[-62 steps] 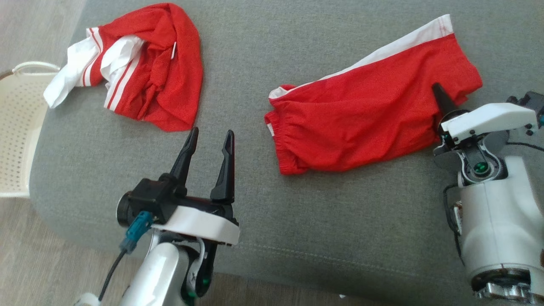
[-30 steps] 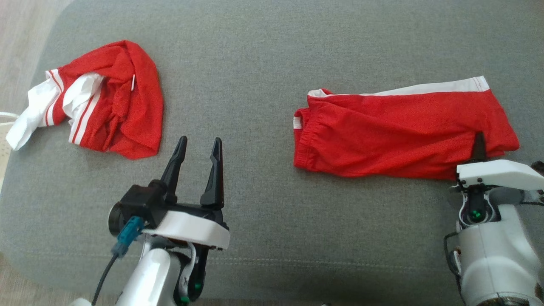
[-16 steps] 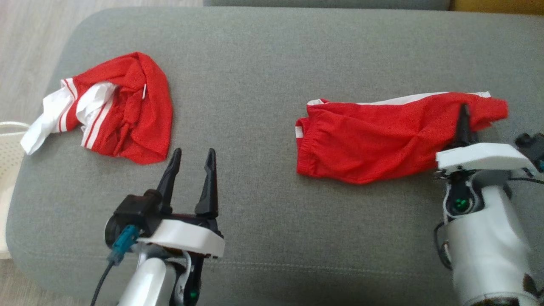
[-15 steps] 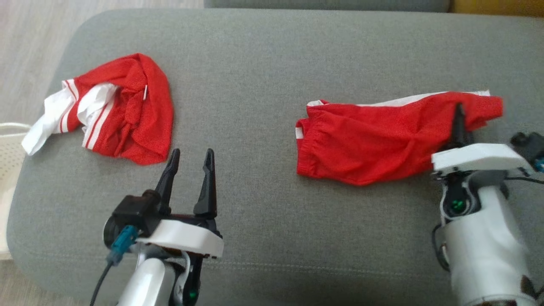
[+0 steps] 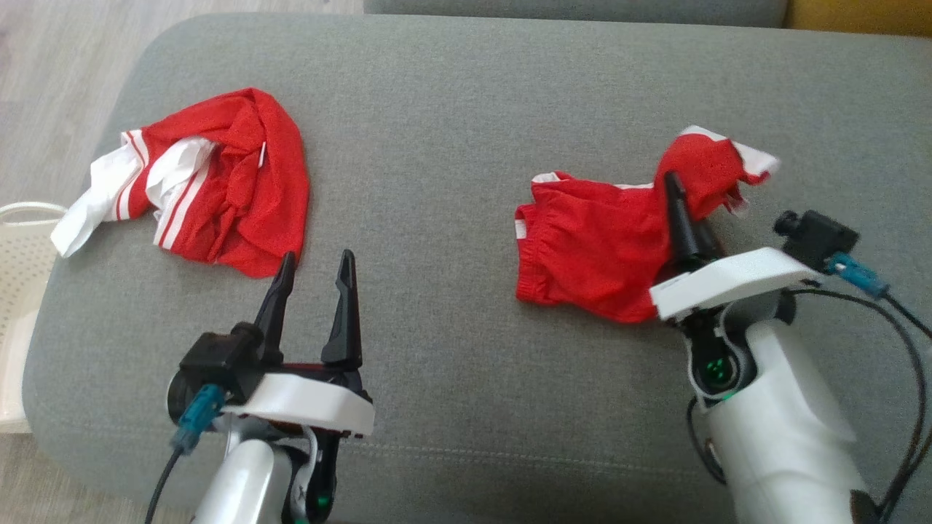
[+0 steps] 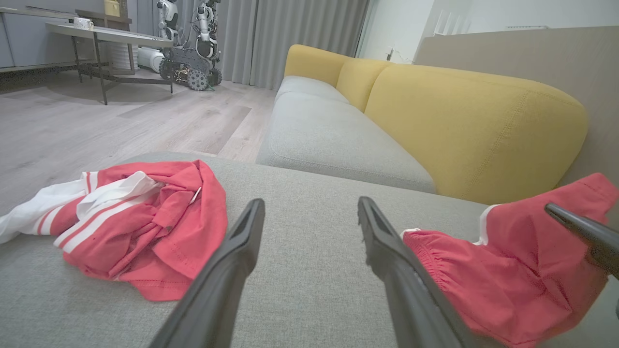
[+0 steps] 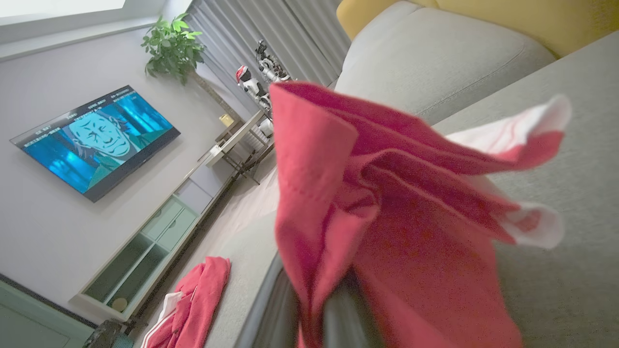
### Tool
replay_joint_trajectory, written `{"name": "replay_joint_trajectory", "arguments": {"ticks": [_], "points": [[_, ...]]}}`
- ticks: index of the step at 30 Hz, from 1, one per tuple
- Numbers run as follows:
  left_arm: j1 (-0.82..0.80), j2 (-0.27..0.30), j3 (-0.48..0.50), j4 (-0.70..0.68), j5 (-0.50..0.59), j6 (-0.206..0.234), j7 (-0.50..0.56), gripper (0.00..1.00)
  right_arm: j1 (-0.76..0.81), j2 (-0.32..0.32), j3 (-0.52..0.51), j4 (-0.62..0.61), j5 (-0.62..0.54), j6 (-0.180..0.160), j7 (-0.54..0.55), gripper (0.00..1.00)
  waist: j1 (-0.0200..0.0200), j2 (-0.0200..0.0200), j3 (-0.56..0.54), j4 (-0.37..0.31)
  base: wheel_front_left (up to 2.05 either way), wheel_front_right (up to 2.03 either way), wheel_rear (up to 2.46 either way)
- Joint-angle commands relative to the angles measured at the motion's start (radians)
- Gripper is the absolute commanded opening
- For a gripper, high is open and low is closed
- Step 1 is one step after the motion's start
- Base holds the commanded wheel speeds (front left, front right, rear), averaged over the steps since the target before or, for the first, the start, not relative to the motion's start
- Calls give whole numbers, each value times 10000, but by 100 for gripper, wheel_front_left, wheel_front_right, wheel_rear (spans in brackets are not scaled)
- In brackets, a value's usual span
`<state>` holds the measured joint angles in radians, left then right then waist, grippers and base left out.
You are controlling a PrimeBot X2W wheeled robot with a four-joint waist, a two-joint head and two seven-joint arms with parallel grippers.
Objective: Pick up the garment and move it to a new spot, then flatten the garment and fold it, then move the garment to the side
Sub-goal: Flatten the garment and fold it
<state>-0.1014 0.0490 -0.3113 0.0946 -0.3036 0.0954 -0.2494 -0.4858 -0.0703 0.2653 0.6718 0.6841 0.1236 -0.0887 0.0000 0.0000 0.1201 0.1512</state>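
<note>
The garment, red shorts [image 5: 582, 247] with a white side stripe, lies on the grey cushion [image 5: 451, 109] at the right. My right gripper [image 5: 673, 185] is shut on the leg end and holds it raised above the middle of the shorts. The waistband end rests flat on the left. In the right wrist view the bunched red cloth [image 7: 387, 208] drapes over my fingers [image 7: 341, 319]. My left gripper [image 5: 317, 258] hovers open and empty over the cushion's front left, with the shorts [image 6: 508, 270] to its right.
A crumpled red and white shirt [image 5: 233, 189] lies at the cushion's far left. A cream plastic basket [image 5: 18, 255] stands on the floor beyond that edge. A yellow sofa back [image 6: 459, 130] rises behind the cushion.
My right gripper has carried the leg end of the shorts up and leftward, so the shorts are now bunched shorter. The head view has shifted. The left gripper stays open.
</note>
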Motion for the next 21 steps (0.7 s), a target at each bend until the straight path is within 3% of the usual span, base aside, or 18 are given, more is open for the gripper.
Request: {"name": "replay_joint_trajectory", "arguments": {"ticks": [1,7,21], "points": [[-184,12,291,-397,-84,-40,-124,100,50,193,451,-459,62,71,20,0,0,0,20,25,0,0,0],[-243,12,251,-382,-115,-11,-124,100,126,126,1419,-528,-175,71,290,0,0,0,90,117,0,0,0],[-312,12,222,-422,-171,31,-124,100,-535,-264,3538,908,-2725,71,521,0,0,0,245,245,0,0,0]]}}
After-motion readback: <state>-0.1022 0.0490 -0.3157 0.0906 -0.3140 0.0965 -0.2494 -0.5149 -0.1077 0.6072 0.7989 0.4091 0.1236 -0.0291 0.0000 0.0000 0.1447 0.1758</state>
